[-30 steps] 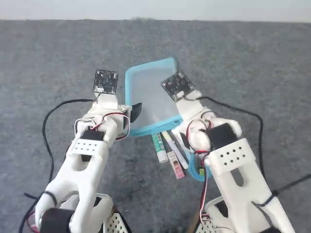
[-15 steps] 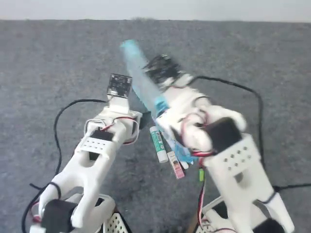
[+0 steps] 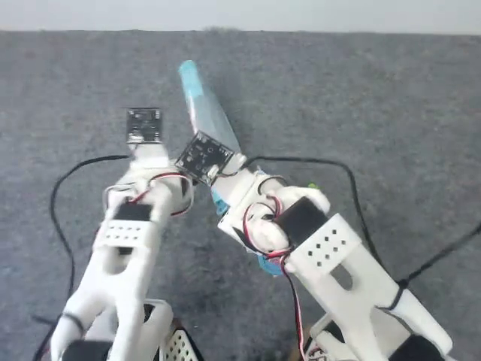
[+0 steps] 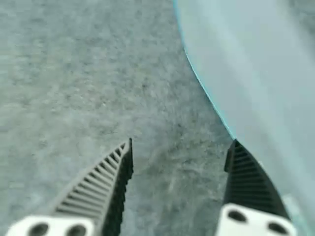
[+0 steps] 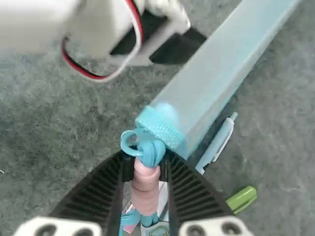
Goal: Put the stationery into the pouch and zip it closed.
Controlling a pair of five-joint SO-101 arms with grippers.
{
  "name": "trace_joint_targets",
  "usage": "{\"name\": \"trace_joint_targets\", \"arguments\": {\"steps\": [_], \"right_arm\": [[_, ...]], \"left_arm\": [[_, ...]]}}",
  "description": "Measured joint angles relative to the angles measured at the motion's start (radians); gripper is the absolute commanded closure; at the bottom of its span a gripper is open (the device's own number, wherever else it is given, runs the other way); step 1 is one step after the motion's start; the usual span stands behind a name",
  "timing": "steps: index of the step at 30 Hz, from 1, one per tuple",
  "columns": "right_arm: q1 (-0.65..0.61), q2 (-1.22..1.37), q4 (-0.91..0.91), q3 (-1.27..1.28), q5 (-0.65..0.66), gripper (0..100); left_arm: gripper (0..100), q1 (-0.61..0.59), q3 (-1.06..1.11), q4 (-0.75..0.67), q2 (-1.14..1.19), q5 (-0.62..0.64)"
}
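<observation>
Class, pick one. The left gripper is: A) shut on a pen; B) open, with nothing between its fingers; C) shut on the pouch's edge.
B: its wrist view shows the left gripper with fingers spread over bare mat, the pouch alongside.

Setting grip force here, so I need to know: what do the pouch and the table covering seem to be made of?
The pouch looks like soft frosted plastic, semi-clear and matte: the grey behind shows dimly through it. Its teal end tab looks like woven fabric, going by the ribbed weave. The table covering looks like grey felt or short-pile carpet: mottled, fuzzy, no shine.
</observation>
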Motion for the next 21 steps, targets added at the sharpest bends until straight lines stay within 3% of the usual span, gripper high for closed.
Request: {"name": "trace_joint_targets", "arguments": {"steps": [8,12,21], "right_arm": [[0.043,0.003,-0.160,0.176,-0.003,99.2],[0.072,0.008,-0.235,0.218,-0.051,99.2],[0.078,0.008,-0.270,0.259,-0.066,99.2]], "left_arm": [[71,-0.175,0.000,0.135,-0.218,0.002],[71,-0.186,0.028,0.150,-0.295,0.000],[71,0.098,0.169,0.153,-0.482,-0.055]]}}
